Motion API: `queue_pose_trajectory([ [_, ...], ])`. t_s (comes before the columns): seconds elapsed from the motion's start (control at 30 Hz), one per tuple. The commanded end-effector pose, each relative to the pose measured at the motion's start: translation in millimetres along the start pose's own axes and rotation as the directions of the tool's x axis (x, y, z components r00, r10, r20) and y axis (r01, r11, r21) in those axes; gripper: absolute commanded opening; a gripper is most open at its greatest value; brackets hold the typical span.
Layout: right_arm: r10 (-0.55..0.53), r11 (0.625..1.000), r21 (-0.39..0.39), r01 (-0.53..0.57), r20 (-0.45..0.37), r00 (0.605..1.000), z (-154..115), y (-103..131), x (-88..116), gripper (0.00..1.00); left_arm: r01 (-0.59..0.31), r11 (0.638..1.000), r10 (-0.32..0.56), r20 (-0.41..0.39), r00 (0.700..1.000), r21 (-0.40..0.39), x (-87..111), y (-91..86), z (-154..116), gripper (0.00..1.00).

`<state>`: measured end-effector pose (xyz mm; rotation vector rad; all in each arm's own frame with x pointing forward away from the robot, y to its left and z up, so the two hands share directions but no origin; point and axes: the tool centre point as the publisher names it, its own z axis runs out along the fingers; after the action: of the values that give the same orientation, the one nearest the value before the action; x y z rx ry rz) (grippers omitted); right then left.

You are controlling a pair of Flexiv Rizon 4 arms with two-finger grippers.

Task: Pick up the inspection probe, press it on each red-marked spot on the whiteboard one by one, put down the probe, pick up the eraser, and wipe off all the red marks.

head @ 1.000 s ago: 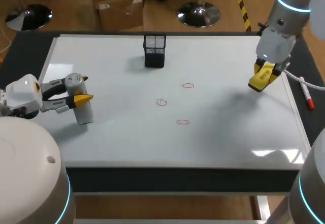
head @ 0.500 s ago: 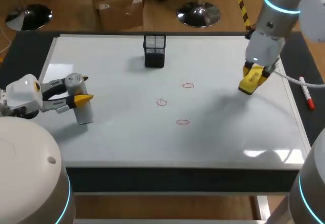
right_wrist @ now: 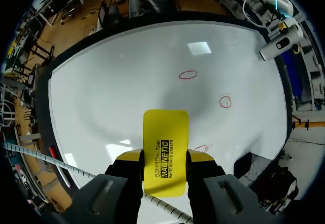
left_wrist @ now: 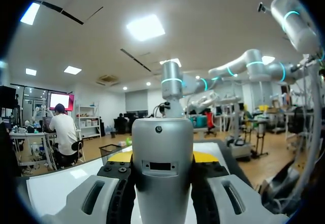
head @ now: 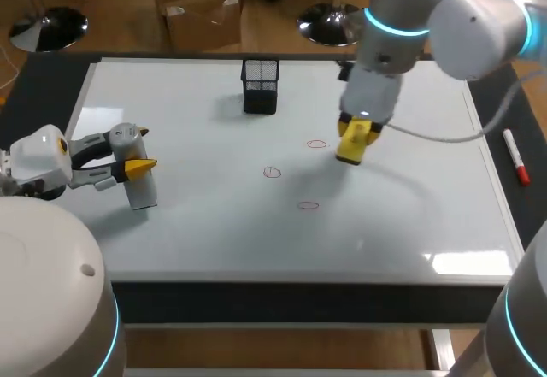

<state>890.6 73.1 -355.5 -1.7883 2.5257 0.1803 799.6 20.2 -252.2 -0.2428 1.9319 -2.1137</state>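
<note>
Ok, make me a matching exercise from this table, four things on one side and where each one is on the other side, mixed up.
Things
1. probe
2. eraser
3. mesh cup
4. marker

Places
A. lying off the whiteboard, past its right edge
B. held in the right gripper, above the whiteboard beside a red mark
C. standing at the far side of the whiteboard
D. held in the left gripper, near the whiteboard's left edge

Pairs: 1-D, 2-B, 3-C, 4-A
</note>
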Motion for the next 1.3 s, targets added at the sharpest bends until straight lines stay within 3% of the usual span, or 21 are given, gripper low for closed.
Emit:
queue_pose_trajectory([
  [0.03, -0.037, 0.999, 0.004, 0.037, -0.064, 0.997, 9, 8, -36, 0.0, 0.0, 1.0, 0.0, 0.0, 1.0, 0.0, 0.3, -1.6, -1, 0.0],
  [0.37, -0.205, 0.979, -0.024, 0.204, -0.047, 0.978, 19, 33, -104, 0.0, 0.0, 1.0, 0.0, 0.0, 1.0, 0.0, 0.3, -1.6, -1, 0.0],
  [0.63, -0.295, 0.954, -0.059, 0.293, -0.026, 0.955, 36, 49, -145, 0.0, 0.0, 1.0, 0.0, 0.0, 1.0, 0.0, 0.3, -1.6, -1, 0.0],
  [0.9, -0.331, 0.941, -0.085, 0.327, -0.042, 0.943, 48, 61, -161, 0.0, 0.0, 1.0, 0.0, 0.0, 1.0, 0.0, 0.3, -1.6, -1, 0.0],
  [1.3, -0.341, 0.936, -0.111, 0.335, -0.036, 0.939, 59, 73, -165, 0.0, 0.0, 1.0, 0.0, 0.0, 1.0, 0.0, 0.3, -1.6, -1, 0.0],
])
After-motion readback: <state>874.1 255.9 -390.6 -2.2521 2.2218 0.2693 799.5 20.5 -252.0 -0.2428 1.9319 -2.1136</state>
